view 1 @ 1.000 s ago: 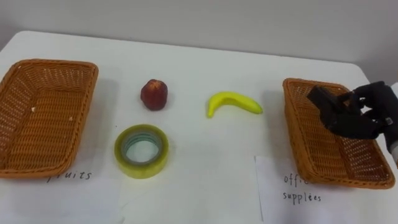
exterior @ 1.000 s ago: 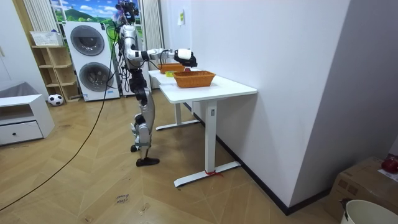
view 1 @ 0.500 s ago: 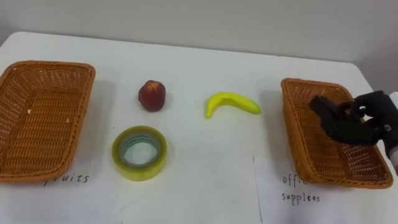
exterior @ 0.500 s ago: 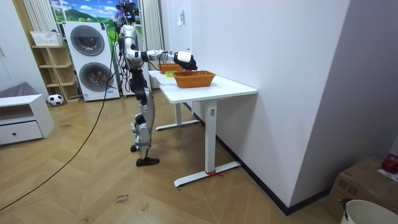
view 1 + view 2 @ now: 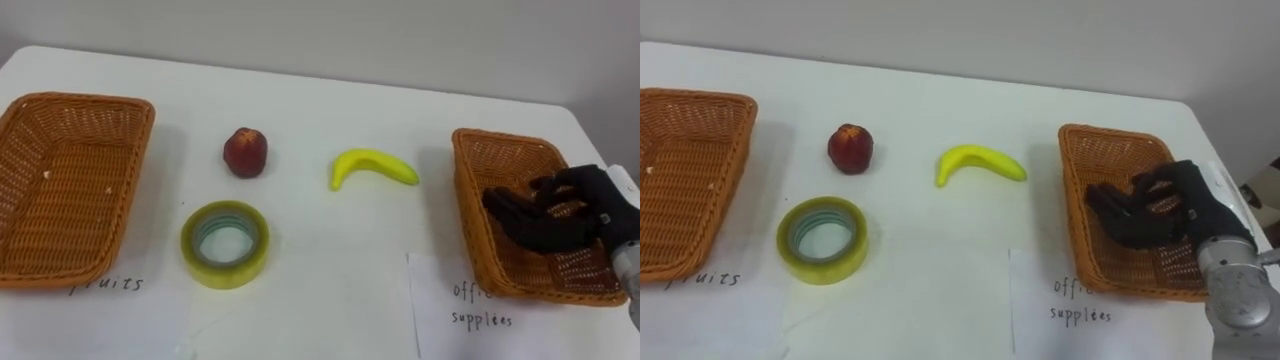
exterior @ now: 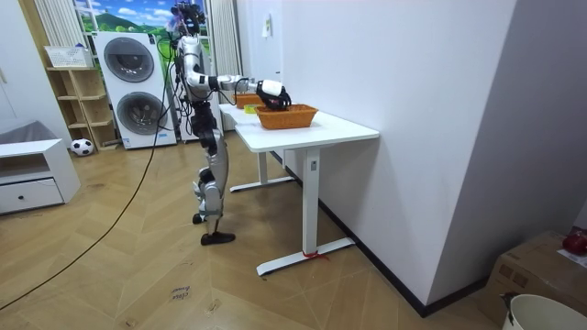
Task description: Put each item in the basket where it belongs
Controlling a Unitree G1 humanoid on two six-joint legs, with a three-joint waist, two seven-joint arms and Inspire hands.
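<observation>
Now the right hand (image 5: 555,215) hovers over the right wicker basket (image 5: 470,142), fingers nearly closed and reaching toward the table's middle, with a dark object grasped. Well apart on the white table (image 5: 300,95) lie the banana (image 5: 372,165), the red apple (image 5: 245,152) and the tape roll (image 5: 225,243), none in the left basket (image 5: 85,101).

You're looking into a room of a home, a laundry corner — two washing machines (image 6: 129,60) are standing stacked beside a wooden shelf (image 6: 79,103). A small football (image 6: 82,146) is lying on the herringbone wood floor (image 6: 138,261), and a white drawer unit (image 6: 32,179) and white table (image 6: 341,131) are furnishing it.
</observation>
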